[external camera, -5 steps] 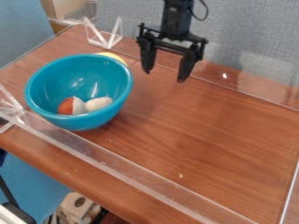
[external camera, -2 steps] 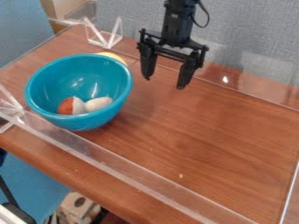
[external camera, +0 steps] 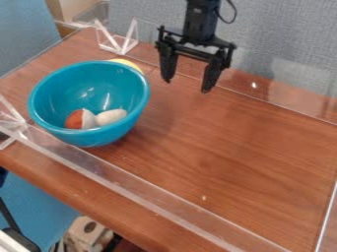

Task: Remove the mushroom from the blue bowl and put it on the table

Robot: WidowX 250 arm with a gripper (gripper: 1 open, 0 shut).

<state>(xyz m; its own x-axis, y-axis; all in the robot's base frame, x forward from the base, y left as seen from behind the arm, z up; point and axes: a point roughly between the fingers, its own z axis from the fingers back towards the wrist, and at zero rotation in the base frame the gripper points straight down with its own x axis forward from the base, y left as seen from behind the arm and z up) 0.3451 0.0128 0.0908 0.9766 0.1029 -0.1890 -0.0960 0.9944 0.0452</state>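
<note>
The blue bowl [external camera: 89, 98] stands at the left of the table [external camera: 224, 138]. Inside it, on the bottom, lies the mushroom [external camera: 95, 118], its reddish-brown cap to the left and its cream-white stem to the right. My gripper [external camera: 186, 79] hangs above the tabletop near the back edge, to the right of the bowl and apart from it. It points down, its two black fingers are spread wide, and nothing is between them.
Low clear acrylic walls [external camera: 125, 182] run around the tabletop. A yellowish object [external camera: 125, 64] peeks out just behind the bowl's far rim. A grey-blue wall stands behind the table.
</note>
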